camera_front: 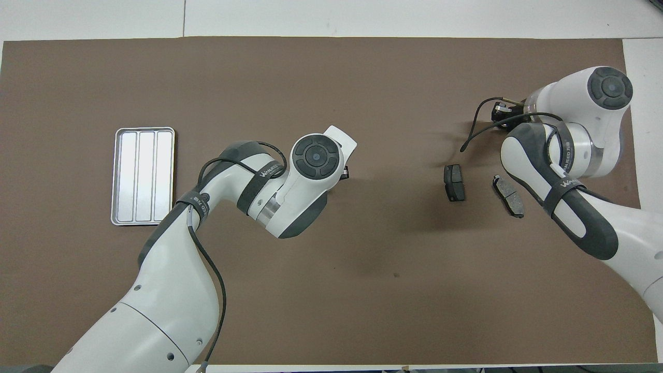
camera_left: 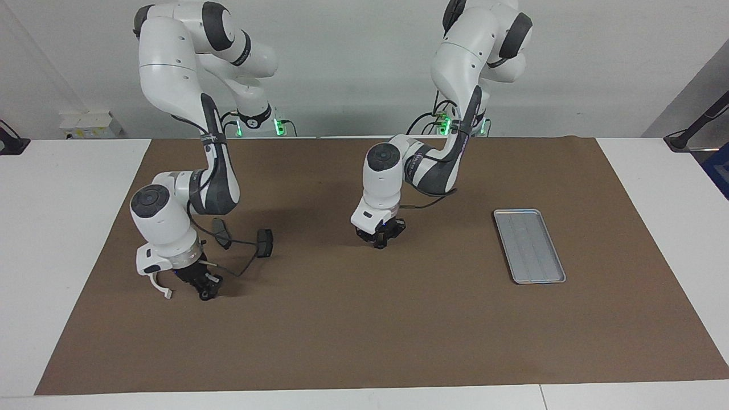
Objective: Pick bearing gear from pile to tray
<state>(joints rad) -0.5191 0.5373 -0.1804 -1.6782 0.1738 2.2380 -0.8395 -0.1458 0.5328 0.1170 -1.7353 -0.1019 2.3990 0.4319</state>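
The pile lies toward the right arm's end of the mat. Two dark grey brake pads (camera_left: 265, 242) (camera_left: 221, 232) lie side by side; they also show in the overhead view (camera_front: 455, 182) (camera_front: 508, 196). A white half-ring bracket (camera_left: 161, 285) lies beside my right gripper (camera_left: 203, 289), which is low over the mat at the pile, farther from the robots than the pads. Small black pieces under it are hard to make out. My left gripper (camera_left: 380, 236) hangs low over the middle of the mat. The silver ridged tray (camera_left: 528, 246) (camera_front: 144, 176) lies toward the left arm's end.
A black cable (camera_left: 242, 259) loops from the right hand over the mat by the brake pads. The brown mat (camera_left: 364, 330) covers the white table. The right arm's forearm (camera_front: 564, 197) hangs over the mat beside the pads.
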